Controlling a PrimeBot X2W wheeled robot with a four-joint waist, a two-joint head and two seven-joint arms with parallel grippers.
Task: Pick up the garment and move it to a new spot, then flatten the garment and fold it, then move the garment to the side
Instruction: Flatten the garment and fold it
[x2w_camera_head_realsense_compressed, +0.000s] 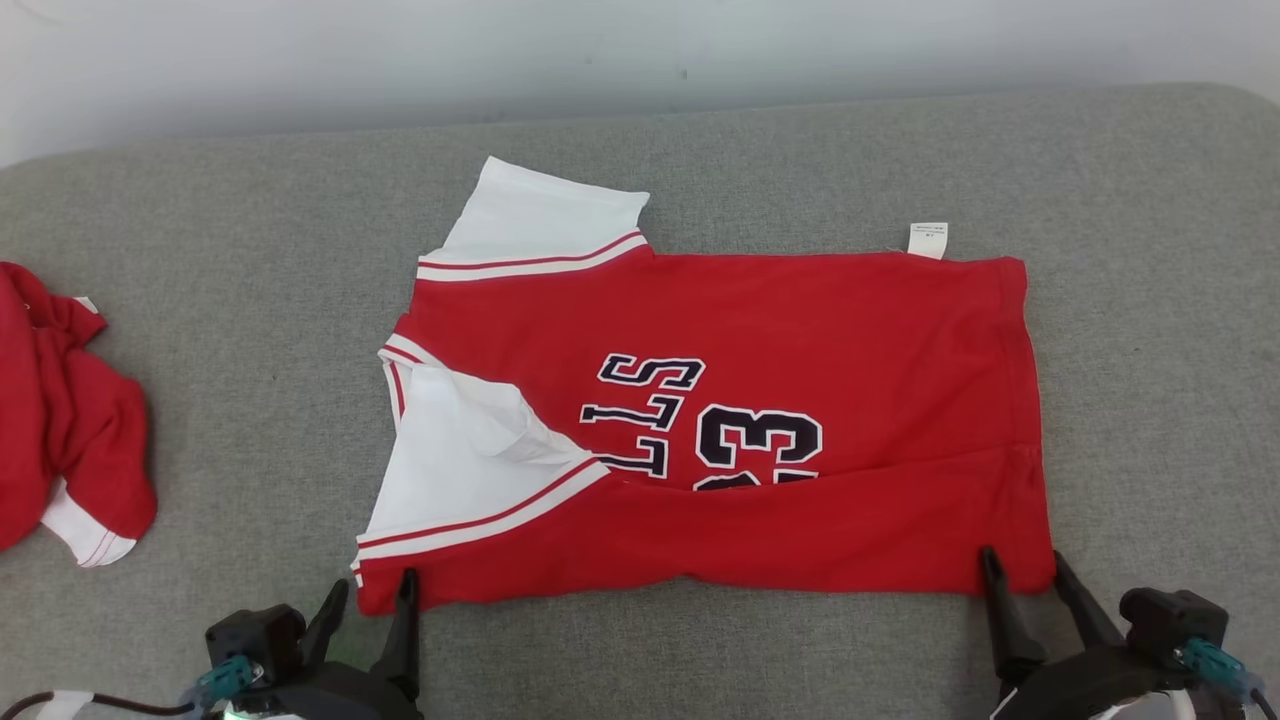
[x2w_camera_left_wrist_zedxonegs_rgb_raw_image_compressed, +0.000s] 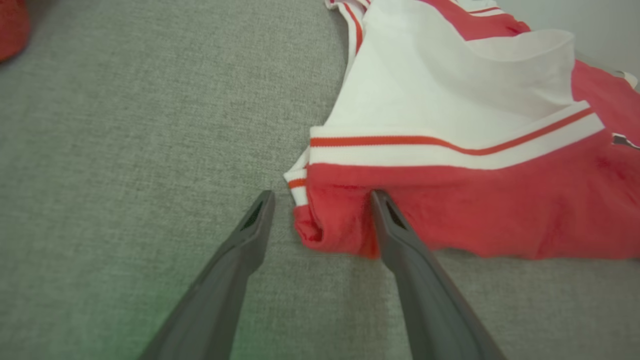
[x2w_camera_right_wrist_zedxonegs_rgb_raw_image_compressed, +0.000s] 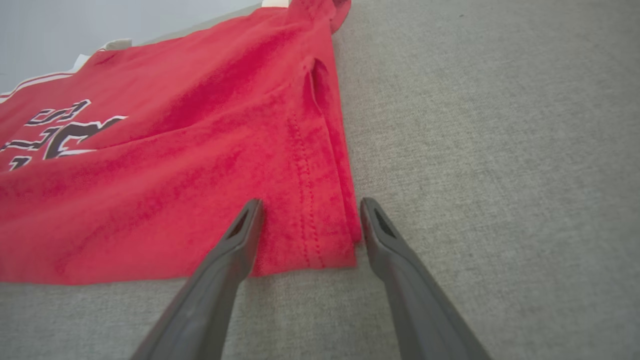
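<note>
My left claw (x2w_camera_head_realsense_compressed: 373, 582) and right claw (x2w_camera_head_realsense_compressed: 1024, 557), both spread, straddle the near corners of the red jersey (x2w_camera_head_realsense_compressed: 760, 400) on a grey woven cushion (x2w_camera_head_realsense_compressed: 200, 250); a pale wall (x2w_camera_head_realsense_compressed: 400, 50) stands behind.

Left tool (x2w_camera_head_realsense_compressed: 373, 582) and right tool (x2w_camera_head_realsense_compressed: 1024, 556) both low, long dark fingers spread wide, pointing forward.
</note>
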